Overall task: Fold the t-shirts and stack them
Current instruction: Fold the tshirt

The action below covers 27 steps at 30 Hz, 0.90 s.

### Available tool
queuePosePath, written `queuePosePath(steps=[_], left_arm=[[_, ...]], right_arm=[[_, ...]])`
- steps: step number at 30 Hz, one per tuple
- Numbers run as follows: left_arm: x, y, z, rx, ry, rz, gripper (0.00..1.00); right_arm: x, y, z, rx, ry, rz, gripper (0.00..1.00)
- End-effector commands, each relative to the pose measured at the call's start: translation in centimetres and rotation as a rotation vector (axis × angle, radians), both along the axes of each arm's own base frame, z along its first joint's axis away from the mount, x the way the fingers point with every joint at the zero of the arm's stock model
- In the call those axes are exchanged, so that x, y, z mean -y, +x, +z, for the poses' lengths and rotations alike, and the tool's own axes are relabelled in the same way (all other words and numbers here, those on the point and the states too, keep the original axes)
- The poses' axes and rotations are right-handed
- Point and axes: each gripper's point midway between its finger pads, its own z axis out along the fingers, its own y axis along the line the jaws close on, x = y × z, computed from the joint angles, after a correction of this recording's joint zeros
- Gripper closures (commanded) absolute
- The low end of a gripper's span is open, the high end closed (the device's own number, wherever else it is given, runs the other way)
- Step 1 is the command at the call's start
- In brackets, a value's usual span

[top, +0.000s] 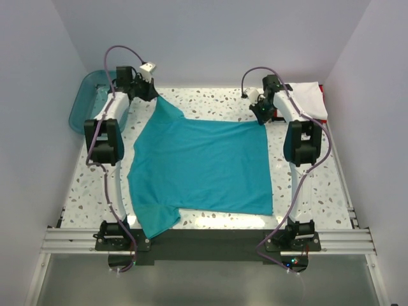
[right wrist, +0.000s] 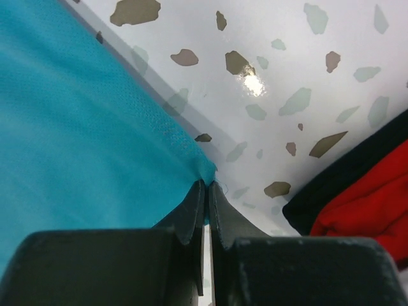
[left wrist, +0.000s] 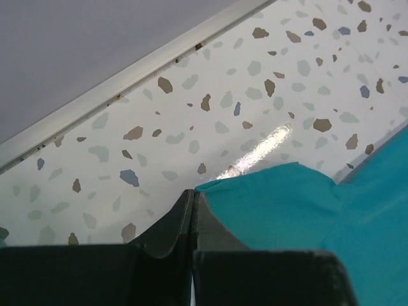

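Left tool (left wrist: 193,196): jaws pressed together, pinching the far left tip of the teal shirt (top: 204,166), which looks like a sleeve end. The cloth rises to a peak at the tips.

Right tool (right wrist: 207,186): jaws closed the same way, nipping the far right corner at the very edge of the cloth.

One grip per far corner. I judge this is so the far edge can lift evenly and be carried toward the near side for a first fold.

The teal shirt lies spread flat across the middle of the table (top: 319,191), with its other sleeve trailing at the near left.

Further out, the white shirt (top: 307,97) sits at the far right corner. The red shirt (right wrist: 370,207) is near the right tool and apart from the teal cloth, probably set aside so the working area is free. A bin (top: 80,105) stands at the far left behind the left arm.

Folding looks barely begun.
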Motion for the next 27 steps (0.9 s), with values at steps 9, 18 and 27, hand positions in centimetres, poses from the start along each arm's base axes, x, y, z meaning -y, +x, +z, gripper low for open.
queuePosePath(steps=[9,18,27], left_arm=[[-0.8,-3.8,10.2,0.195,-0.03,-0.101,1.0],[-1.5,-10.4,11.0,0.22,0.07,-0.133,1.0],[-1.9,-18.3,9.3,0.198,0.187,-0.176,1.0]], right_arm=[[-0.5,-1.7,7.4,0.103,0.048,0.096,1.0],[-0.3,-5.7,8.2,0.07,0.036,0.192,1.0],[-0.1,-10.2,7.7,0.016,0.036,0.267,1.0]])
